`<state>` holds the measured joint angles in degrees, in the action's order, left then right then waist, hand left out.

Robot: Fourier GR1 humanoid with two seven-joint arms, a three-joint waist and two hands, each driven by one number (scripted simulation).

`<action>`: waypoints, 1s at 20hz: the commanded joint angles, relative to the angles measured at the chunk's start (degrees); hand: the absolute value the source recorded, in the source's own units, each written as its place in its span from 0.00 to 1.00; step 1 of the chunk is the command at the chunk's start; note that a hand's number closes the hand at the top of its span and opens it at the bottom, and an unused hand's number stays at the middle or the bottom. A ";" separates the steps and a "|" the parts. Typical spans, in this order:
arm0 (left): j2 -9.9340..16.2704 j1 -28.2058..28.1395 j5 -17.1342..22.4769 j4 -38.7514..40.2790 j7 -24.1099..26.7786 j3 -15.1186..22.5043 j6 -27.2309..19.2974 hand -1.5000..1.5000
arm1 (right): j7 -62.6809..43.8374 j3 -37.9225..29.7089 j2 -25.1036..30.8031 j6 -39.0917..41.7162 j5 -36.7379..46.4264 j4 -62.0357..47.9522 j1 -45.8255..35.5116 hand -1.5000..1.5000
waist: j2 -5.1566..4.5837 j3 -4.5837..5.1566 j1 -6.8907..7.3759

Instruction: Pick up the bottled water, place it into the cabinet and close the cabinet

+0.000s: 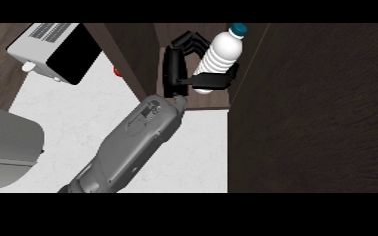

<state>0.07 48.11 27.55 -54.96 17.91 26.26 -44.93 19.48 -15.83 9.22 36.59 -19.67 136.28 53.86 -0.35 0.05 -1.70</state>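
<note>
Head view: one water bottle (220, 56) is gripped by one hand (186, 67), fingers curled round it, forearm stretched into the cabinet (295, 110).

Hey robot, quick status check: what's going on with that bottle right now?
One hand curled round bottled water, tilted, inside open cabinet. Other hand out of view. Nothing blocking.

The light was soft and even. The white tabletop (199, 150) looked bright, and the dark brown cabinet (310, 115) on the right looked dim. No glare showed.
</note>
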 commanded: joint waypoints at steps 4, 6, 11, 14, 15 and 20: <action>-0.07 3.73 5.18 10.81 7.28 -6.17 3.84 1.00 | -1.57 0.18 -1.38 1.27 -4.35 3.06 0.11 0.00 | -0.04 0.00 -0.66; -0.07 5.17 7.58 14.95 10.98 -6.92 5.15 1.00 | -3.23 0.54 -0.67 -0.60 -5.55 3.89 -2.10 0.00 | -0.49 0.03 -1.32; -0.07 9.03 4.00 20.58 11.14 -5.22 2.81 1.00 | -5.49 1.22 -1.06 -1.59 -6.02 6.55 -1.57 0.00 | -0.20 0.02 -0.43; 0.92 15.68 0.92 27.07 5.43 -4.31 4.14 1.00 | -5.74 -1.44 1.38 -1.05 -8.83 3.93 -2.22 0.00 | -0.30 -0.02 -0.51; -0.05 14.56 0.65 29.85 8.42 -4.27 3.99 0.00 | -4.49 0.35 0.72 -0.22 -5.49 2.01 -4.41 0.00 | -0.48 -0.03 -0.93; 1.77 19.05 0.11 37.47 9.48 -7.18 6.46 0.00 | -3.05 -0.45 0.37 1.55 -6.77 3.53 -1.68 0.00 | -0.65 -0.01 -2.19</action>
<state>1.03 63.17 28.57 -23.31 27.44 20.36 -39.59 17.43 -15.18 9.34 37.30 -21.95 135.36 50.18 -0.85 0.04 -3.03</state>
